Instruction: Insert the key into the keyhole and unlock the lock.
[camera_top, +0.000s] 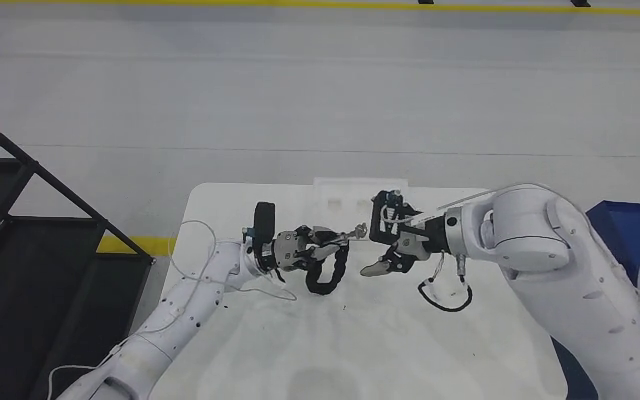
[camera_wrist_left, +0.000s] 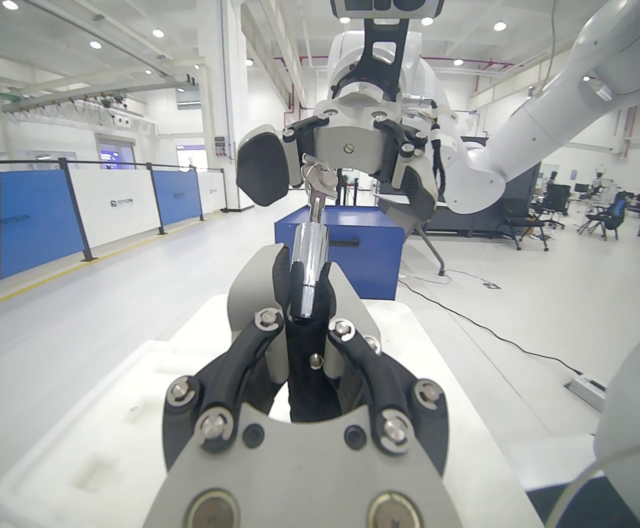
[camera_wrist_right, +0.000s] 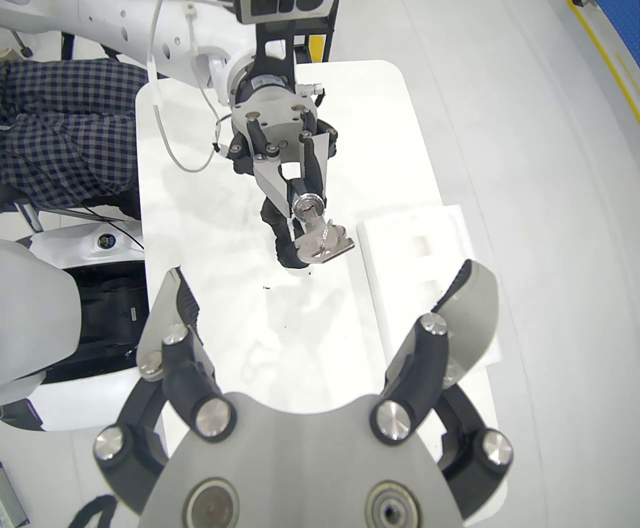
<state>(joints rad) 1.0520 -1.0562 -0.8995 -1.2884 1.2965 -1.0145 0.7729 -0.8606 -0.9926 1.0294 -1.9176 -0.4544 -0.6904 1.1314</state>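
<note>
So, biggest thing first: the white table (camera_top: 400, 340) with a white foam tray (camera_wrist_right: 450, 220) sitting at its far edge, and both arms meet above the middle of it. The left gripper (camera_wrist_left: 306, 285) is clamped tight on the shiny metal barrel of the lock (camera_wrist_left: 310, 245), holding it up off the table, with the lock's black cable (camera_top: 325, 275) hanging in a loop underneath. The right gripper (camera_wrist_right: 325, 282) faces it with its fingers spread wide and nothing between them, close to the lock's keyhole end but not touching anything as far as I can see. Now the small bit: the key (camera_wrist_left: 318, 182) is sitting in the keyhole, its flat head poking out toward the right gripper, with what looks like a ring and a spare key dangling off it. My read is that the inserting part is done and the turning part hasn't started. The next move calls for the right gripper to line up on that flat key head, pinch it squarely across the flat faces, and twist while the left one keeps the barrel from spinning. The dangling spare could get in the way of a clean pinch, so I'd watch that.
</note>
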